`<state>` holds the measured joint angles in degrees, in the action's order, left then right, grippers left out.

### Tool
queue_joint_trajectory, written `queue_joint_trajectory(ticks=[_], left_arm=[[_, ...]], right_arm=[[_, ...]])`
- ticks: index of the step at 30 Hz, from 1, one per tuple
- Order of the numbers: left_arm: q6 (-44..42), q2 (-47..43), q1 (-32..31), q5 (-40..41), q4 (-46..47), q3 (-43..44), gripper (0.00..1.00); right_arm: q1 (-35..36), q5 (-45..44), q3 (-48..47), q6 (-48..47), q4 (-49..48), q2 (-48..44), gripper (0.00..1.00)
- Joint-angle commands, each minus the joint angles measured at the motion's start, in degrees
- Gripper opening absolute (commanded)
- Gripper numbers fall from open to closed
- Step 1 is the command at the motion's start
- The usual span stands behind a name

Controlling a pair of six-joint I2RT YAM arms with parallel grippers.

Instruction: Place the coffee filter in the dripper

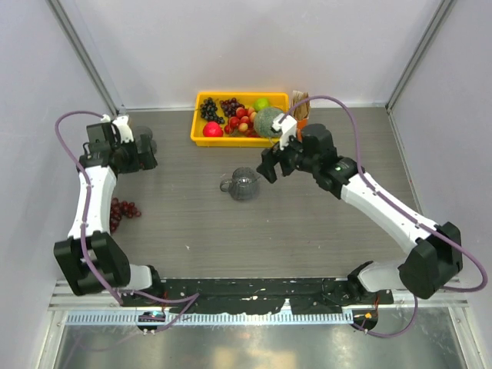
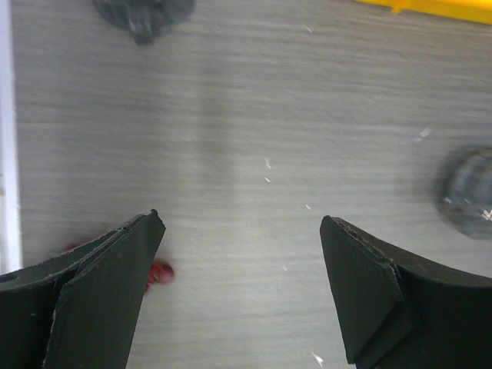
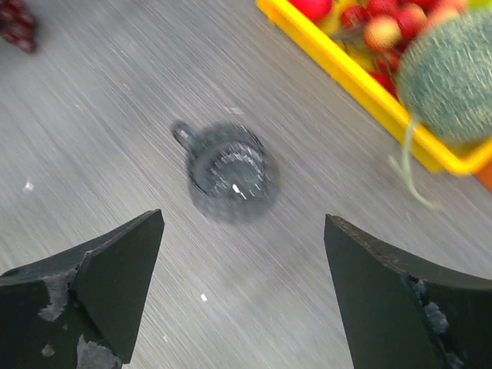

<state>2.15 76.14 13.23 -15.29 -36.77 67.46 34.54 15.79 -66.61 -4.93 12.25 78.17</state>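
Note:
The dripper point(image 1: 244, 184) is a smoky-grey ribbed cup with a small handle. It stands upright at the back left and looks empty. It also shows at the top left of the left wrist view point(image 2: 470, 204). My right gripper point(image 1: 267, 169) is open and empty, just right of a glass jug; in its own view point(image 3: 244, 217) the jug lies ahead of the fingers. My left gripper point(image 1: 146, 157) is open and empty at the far left, over bare table point(image 2: 242, 223). No single coffee filter is in view.
A yellow tray point(image 1: 201, 134) of fruit stands at the back, with a green melon point(image 1: 269, 123) at its right end. A bundle of brown papers point(image 1: 299, 102) stands to the right of the melon. Red grapes point(image 1: 123, 211) lie at the left. The dripper sits by the left gripper.

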Motion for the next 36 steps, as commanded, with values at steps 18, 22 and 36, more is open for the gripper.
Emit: queue_joint_trajectory(ticks=[18,22,36], left_arm=[[-2.51,37.76,0.65,8.87,-1.55,33.08,0.69],[-2.50,40.93,0.92,8.87,-2.86,35.10,0.63],[0.75,48.84,1.79,7.29,-7.69,43.89,0.49]], right_arm=[[-13.19,2.93,10.80,-4.12,12.36,-14.80,0.96],[-13.45,2.93,10.36,-4.12,12.36,-14.01,0.96],[-14.15,4.33,9.04,-3.77,11.92,-11.02,0.96]])
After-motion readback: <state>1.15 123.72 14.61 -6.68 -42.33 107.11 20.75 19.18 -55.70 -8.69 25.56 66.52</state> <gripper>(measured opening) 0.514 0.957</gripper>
